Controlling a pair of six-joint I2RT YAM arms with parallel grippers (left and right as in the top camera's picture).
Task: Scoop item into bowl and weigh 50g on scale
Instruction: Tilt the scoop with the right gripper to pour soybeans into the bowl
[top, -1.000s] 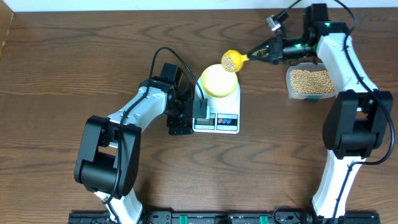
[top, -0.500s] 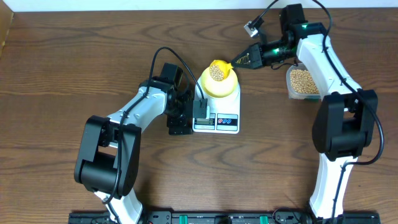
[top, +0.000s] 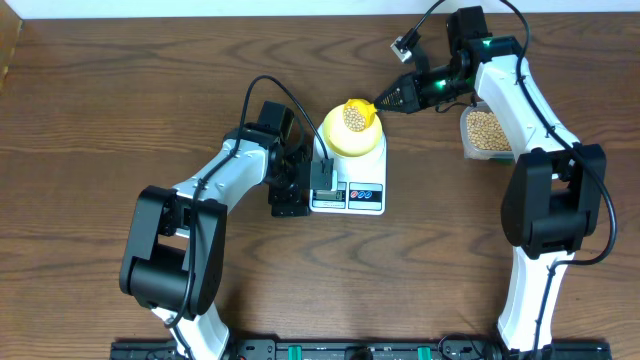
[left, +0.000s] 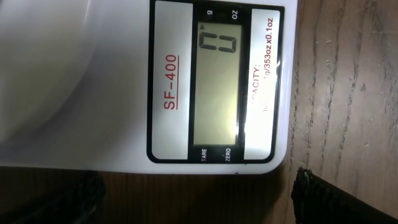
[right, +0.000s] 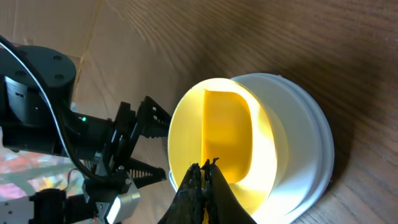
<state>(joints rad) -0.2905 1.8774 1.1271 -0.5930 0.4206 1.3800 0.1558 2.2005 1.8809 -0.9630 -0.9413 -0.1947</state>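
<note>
The scale (top: 348, 195) carries the light bowl (top: 340, 142), the left gripper (top: 300, 185) gaping empty beside it. Over the bowl, the right gripper (top: 392, 98) clamps the stiff scoop (top: 370, 106) by its handle, rightly; its beans (top: 353, 118) look hard, loose, quick to roll.

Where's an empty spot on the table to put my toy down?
The wide bare wood between the scale and the right arm is free, and so is the far-left table beyond the left arm. It's crowded around the bowl, where the scoop hovers, and by the tub.
</note>
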